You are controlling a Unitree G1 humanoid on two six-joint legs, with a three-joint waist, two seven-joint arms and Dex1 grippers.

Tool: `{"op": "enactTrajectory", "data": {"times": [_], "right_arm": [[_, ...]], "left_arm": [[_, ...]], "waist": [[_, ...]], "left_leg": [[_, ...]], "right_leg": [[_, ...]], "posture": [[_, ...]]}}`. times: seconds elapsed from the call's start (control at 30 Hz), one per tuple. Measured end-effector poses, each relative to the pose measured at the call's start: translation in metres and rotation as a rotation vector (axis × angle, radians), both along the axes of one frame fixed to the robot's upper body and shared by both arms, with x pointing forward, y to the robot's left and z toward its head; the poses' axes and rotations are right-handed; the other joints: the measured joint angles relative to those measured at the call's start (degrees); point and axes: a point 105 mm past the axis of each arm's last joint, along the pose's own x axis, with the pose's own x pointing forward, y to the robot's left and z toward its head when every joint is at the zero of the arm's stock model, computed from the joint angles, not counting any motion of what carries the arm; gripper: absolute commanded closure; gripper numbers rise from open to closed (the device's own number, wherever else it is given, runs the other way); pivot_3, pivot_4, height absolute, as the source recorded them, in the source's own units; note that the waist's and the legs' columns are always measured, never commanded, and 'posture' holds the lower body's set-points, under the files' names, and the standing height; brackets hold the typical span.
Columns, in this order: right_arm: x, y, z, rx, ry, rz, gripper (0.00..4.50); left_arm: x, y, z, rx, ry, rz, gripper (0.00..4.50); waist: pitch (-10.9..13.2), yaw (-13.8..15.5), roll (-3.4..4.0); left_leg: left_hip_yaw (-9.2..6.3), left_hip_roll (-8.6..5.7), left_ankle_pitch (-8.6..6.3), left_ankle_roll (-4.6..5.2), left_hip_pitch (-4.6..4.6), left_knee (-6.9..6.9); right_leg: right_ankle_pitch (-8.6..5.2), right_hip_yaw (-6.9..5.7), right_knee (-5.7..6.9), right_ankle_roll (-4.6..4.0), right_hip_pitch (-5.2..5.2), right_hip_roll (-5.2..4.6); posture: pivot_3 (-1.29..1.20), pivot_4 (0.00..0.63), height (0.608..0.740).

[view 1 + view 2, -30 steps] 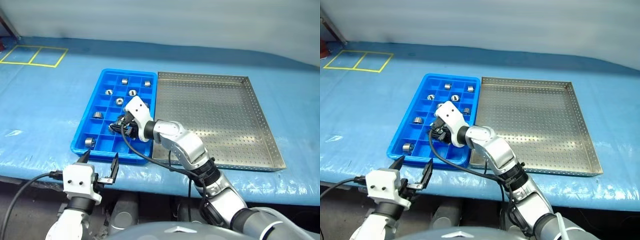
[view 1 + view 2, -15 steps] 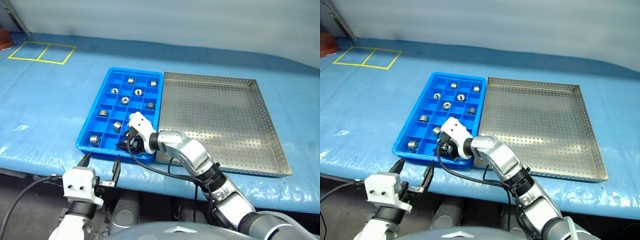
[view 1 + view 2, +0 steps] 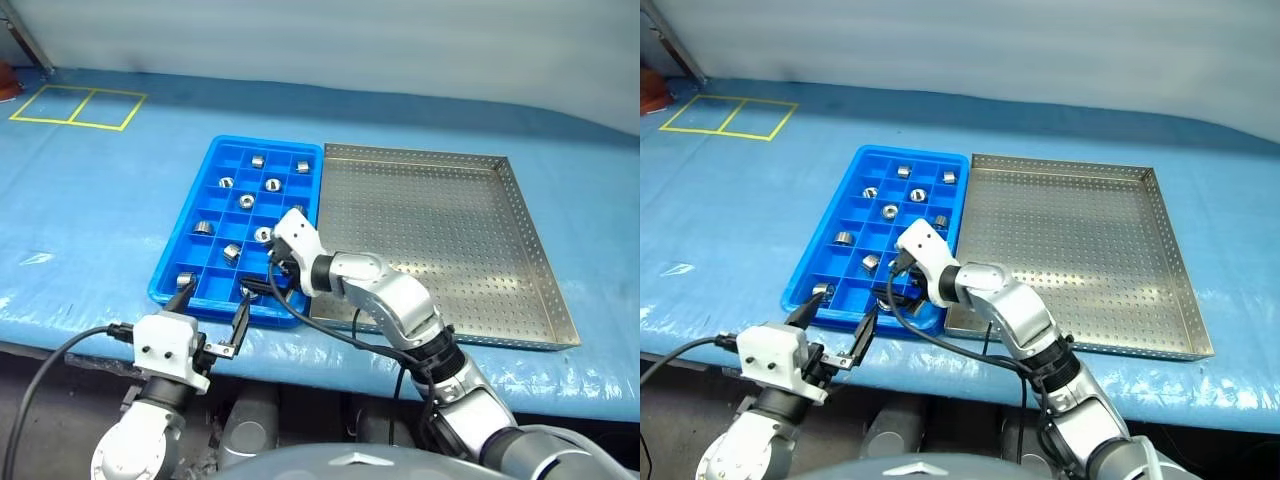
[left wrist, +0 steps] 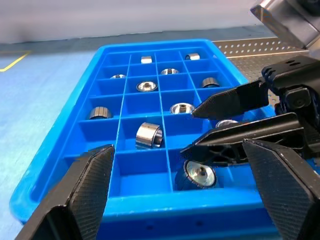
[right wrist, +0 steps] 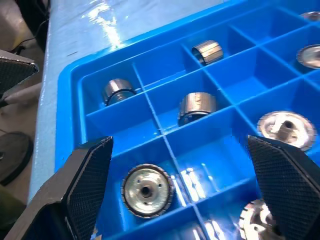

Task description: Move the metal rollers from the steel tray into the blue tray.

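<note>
The blue tray (image 3: 183, 215) holds several metal rollers (image 3: 205, 228) in separate compartments. My right gripper (image 4: 189, 130) hangs open just over the tray's near row. One roller (image 5: 146, 190) lies flat in the compartment beneath it, touched by neither finger. Another roller (image 4: 148, 135) rests on its side one row further in. The left gripper (image 3: 215, 296) is open and empty, level, in front of the tray's near rim. On the right, the steel tray (image 3: 440, 240) butts against the blue one, and its perforated floor is bare.
The trays sit on a table under blue sheeting (image 3: 90, 200). Its front edge runs just below the trays, close to the left gripper. A black cable (image 3: 330, 325) trails from my right wrist over that edge. Yellow tape squares (image 3: 70, 105) mark the far left.
My right gripper's jaws have spread open and the hand has shifted right along the near row, leaving a roller in the compartment below. The left gripper has edged up toward the tray's rim.
</note>
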Motion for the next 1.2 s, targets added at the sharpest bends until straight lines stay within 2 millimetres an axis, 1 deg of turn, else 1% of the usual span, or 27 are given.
{"op": "enactTrajectory", "data": {"times": [0.1, 0.27, 0.37, 0.43, 0.53, 0.6, 0.7, 0.8, 0.87, 0.97, 1.07, 1.2], "right_arm": [[0.005, -0.015, 0.003, 0.018, -0.025, -0.068, 0.01], [0.010, -0.040, 0.004, 0.025, -0.054, -0.182, 0.01], [0.009, -0.055, 0.002, 0.025, -0.065, -0.254, 0.01], [0.009, -0.065, 0.003, 0.031, -0.074, -0.297, 0.01], [0.010, -0.083, 0.005, 0.029, -0.098, -0.369, 0.01], [0.009, -0.093, 0.005, 0.022, -0.110, -0.402, 0.01], [0.007, -0.106, 0.000, -0.003, -0.114, -0.431, 0.01], [0.005, -0.119, -0.007, -0.017, -0.099, -0.465, 0.01], [0.002, -0.125, -0.011, -0.029, -0.085, -0.469, 0.01], [-0.001, -0.125, -0.013, -0.027, -0.074, -0.457, 0.01], [-0.002, -0.123, -0.011, -0.014, -0.077, -0.442, 0.01], [-0.004, -0.120, -0.011, -0.005, -0.072, -0.421, 0.01]], "left_arm": [[0.011, -0.001, 0.002, 0.012, -0.015, -0.047, 0.00], [0.031, -0.004, 0.005, 0.043, -0.026, -0.125, 0.00], [0.050, -0.007, 0.007, 0.046, -0.042, -0.168, 0.00], [0.059, -0.009, 0.011, 0.055, -0.054, -0.193, 0.00], [0.073, -0.011, 0.014, 0.053, -0.070, -0.209, 0.00], [0.080, -0.012, 0.016, 0.053, -0.075, -0.211, 0.00], [0.087, -0.012, 0.016, 0.051, -0.076, -0.207, 0.00], [0.090, -0.012, 0.015, 0.054, -0.069, -0.206, 0.00], [0.089, -0.012, 0.014, 0.057, -0.067, -0.209, 0.00], [0.088, -0.010, 0.010, 0.059, -0.051, -0.203, 0.00], [0.086, -0.007, 0.005, 0.061, -0.033, -0.185, 0.00], [0.084, 0.000, 0.003, 0.064, -0.021, -0.156, 0.00]], "waist": [[0.0, -1.4, 0.00], [0.0, -4.8, 0.01], [-0.1, -7.0, -0.01], [-0.1, -8.4, 0.01], [-0.1, -10.7, 0.01], [-0.1, -12.2, 0.00], [-0.1, -13.9, 0.00], [-0.1, -15.2, 0.00], [-0.1, -15.9, 0.00], [-0.1, -16.8, 0.00], [-0.1, -16.8, -0.01], [-0.1, -16.7, -0.02]], "left_leg": [[0.00, 0.00, 0.00, 0.00, 0.01, 0.00], [0.00, 0.00, 0.02, -0.01, 0.05, 0.02], [-0.01, 0.00, 0.03, -0.02, 0.06, 0.11], [0.01, -0.01, 0.03, -0.02, 0.07, 0.16], [-0.01, -0.02, 0.03, -0.02, 0.07, 0.23], [-0.01, -0.02, 0.03, -0.02, 0.08, 0.24], [-0.05, -0.03, 0.03, -0.01, 0.10, 0.25], [-0.05, -0.03, 0.03, -0.01, 0.12, 0.25], [-0.06, -0.04, 0.03, -0.01, 0.13, 0.26], [-0.07, -0.03, 0.03, -0.01, 0.18, 0.27], [-0.11, -0.04, 0.04, 0.00, 0.31, 0.27], [-0.11, -0.06, 0.03, 0.00, 0.58, 0.27]], "right_leg": [[0.01, 0.00, 0.03, 0.00, 0.02, 0.01], [0.04, 0.02, 0.11, 0.03, 0.07, 0.01], [0.07, 0.02, 0.16, 0.08, 0.14, 0.02], [0.12, 0.06, 0.16, 0.15, 0.16, 0.02], [0.25, 0.09, 0.16, 0.37, 0.23, 0.02], [0.36, 0.12, 0.17, 0.54, 0.23, 0.03], [0.37, 0.12, 0.18, 0.57, 0.28, 0.04], [0.38, 0.15, 0.19, 0.58, 0.31, 0.05], [0.38, 0.16, 0.19, 0.59, 0.33, 0.05], [0.38, 0.17, 0.22, 0.59, 0.36, 0.06], [0.37, 0.16, 0.22, 0.58, 0.51, 0.07], [0.21, 0.17, 0.12, 0.32, 0.82, 0.05]], "posture": [[0.14, 0.150, 0.740], [0.00, 0.150, 0.740], [-0.06, 0.150, 0.740], [-0.10, 0.150, 0.740], [-0.14, 0.150, 0.740], [-0.16, 0.150, 0.740], [-0.18, 0.150, 0.740], [-0.17, 0.150, 0.740], [-0.16, 0.150, 0.740], [-0.14, 0.150, 0.740], [-0.13, 0.150, 0.740], [-0.12, 0.150, 0.740]]}}
